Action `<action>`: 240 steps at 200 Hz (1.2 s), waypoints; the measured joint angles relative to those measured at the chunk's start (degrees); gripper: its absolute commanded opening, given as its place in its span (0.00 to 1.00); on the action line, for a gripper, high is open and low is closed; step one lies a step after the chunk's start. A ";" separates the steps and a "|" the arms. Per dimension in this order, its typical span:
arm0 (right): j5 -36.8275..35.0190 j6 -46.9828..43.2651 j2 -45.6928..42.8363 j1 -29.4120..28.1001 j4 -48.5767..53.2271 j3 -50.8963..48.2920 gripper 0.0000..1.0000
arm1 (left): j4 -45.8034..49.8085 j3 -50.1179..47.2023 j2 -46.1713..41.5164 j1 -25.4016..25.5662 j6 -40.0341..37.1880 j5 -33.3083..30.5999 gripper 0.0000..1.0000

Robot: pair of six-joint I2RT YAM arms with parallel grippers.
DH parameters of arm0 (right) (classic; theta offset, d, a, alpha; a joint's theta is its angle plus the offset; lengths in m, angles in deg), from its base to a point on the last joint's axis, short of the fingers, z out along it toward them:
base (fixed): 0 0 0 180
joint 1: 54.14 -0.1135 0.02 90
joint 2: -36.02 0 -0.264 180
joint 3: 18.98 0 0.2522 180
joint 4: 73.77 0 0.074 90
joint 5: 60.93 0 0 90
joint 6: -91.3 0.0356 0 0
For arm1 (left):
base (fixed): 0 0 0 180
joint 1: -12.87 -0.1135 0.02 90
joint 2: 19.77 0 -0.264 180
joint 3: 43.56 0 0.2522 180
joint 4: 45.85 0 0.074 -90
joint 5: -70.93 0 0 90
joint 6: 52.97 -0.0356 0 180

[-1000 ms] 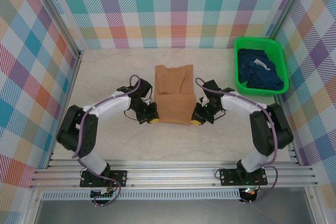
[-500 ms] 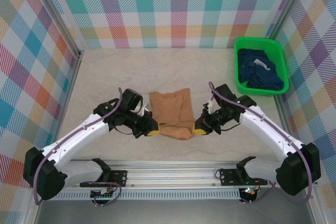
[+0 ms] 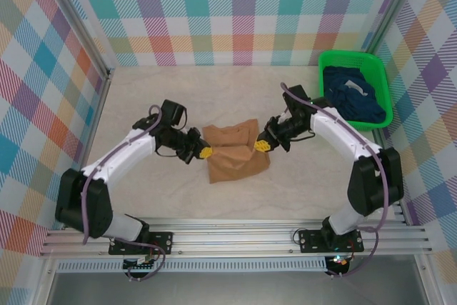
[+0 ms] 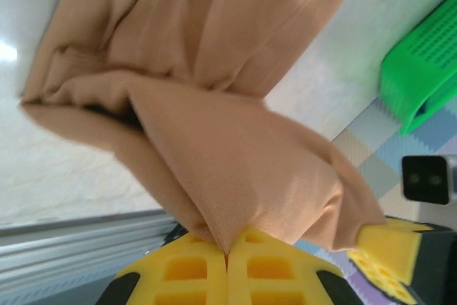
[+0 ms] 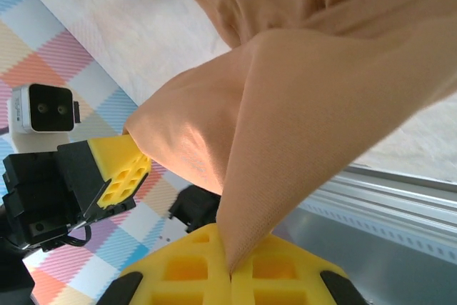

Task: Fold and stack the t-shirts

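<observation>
Bright plaid walls close in a pale table (image 3: 143, 98), with an aluminium rail (image 3: 235, 237) along its near edge where the arms are bolted.

Farther from the rail, the upper part of the tan-orange t-shirt (image 3: 235, 164) lies on the table, below and between the two grippers. Its lower edge is raised off the surface: the left gripper (image 3: 205, 153) pinches the left side and the right gripper (image 3: 261, 146) pinches the right. They sit at about the same height and face each other across the cloth.

The left wrist view shows the left gripper's yellow pads pressed together, with a thin ridge of shirt fabric trapped in the seam. The right wrist view shows the same grip on the other side. Each jaw is closed tight on cloth and nothing else.

Holding both sides at once leaves the edge sagging between the grippers. This looks like a fold in progress, with the lifted half meant to be carried over the half that rests flat. Whether the printed front faces up cannot be told, since no print shows.

Beyond the right gripper, well apart from it at the far right of the table, the green basket (image 3: 350, 53) holds the dark navy t-shirts (image 3: 357, 101) in a loose heap, not yet folded.
</observation>
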State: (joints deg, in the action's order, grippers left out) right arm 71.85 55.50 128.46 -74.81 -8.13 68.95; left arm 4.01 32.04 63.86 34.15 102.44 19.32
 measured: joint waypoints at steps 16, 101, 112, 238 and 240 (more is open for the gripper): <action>0.37 1.03 4.52 1.42 -1.31 3.96 0.00 | 0.83 6.51 5.49 -1.40 -0.37 0.13 0.01; 0.11 3.69 42.07 5.01 -10.16 34.67 0.34 | 1.11 31.28 36.85 -8.79 -7.21 -0.79 0.39; -1.57 3.61 43.60 5.29 -10.69 34.97 0.40 | 0.24 33.64 39.63 -9.31 -8.83 -1.55 0.40; -12.33 -3.21 28.13 0.17 -18.62 23.82 0.12 | -0.11 27.67 30.77 -1.46 -11.98 -11.08 0.12; -12.26 -3.19 28.74 0.00 -18.73 24.02 0.11 | -0.09 27.91 31.26 -1.46 -11.98 -11.06 0.12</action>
State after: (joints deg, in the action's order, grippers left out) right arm 59.59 52.31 157.21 -74.81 -26.87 92.97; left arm 3.92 59.95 95.12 32.69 90.46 8.26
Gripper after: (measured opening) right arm 0.136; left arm 0.135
